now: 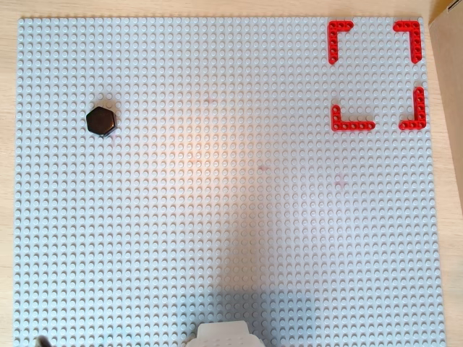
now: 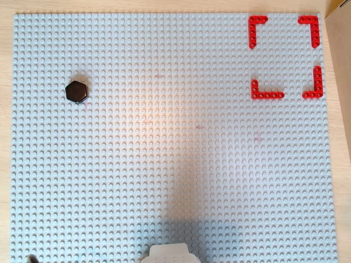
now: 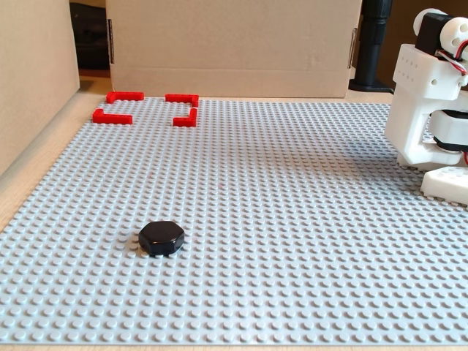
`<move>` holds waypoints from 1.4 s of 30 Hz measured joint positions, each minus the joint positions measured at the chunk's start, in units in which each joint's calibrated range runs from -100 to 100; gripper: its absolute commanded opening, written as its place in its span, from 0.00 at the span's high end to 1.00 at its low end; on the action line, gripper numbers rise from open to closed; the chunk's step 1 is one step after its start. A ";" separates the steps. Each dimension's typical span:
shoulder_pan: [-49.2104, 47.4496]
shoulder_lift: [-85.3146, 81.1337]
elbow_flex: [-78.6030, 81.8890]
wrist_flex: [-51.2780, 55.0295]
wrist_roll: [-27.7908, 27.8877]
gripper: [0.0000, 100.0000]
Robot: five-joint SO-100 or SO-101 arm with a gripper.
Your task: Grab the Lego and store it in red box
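The Lego [image 1: 101,121] is a small black hexagonal piece with a glossy flat top. It sits on the grey baseplate [image 1: 231,217] at the left in both overhead views [image 2: 77,91], and near the front left in the fixed view [image 3: 161,238]. The red box [image 1: 352,126] is four thin red L-shaped corner pieces at the top right in both overhead views [image 2: 267,95], and at the far left in the fixed view [image 3: 112,117]. Only grey baseplate shows inside it. Only the white arm body [image 3: 424,110] shows, at the right edge. The gripper's fingers are out of view.
A white arm part [image 1: 224,335] pokes in at the bottom edge of both overhead views and casts a shadow up the plate. In the fixed view, cardboard walls stand behind [image 3: 234,44] and to the left [image 3: 36,73] of the baseplate. A black post [image 3: 376,44] stands at the back right.
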 measured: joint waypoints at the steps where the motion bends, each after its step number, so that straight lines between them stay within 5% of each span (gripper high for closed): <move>1: 0.00 0.00 0.00 0.00 0.00 0.94; 20: 0.00 0.76 0.54 -1.99 0.00 0.94; 42: -8.94 35.16 -12.61 -2.68 -0.05 0.94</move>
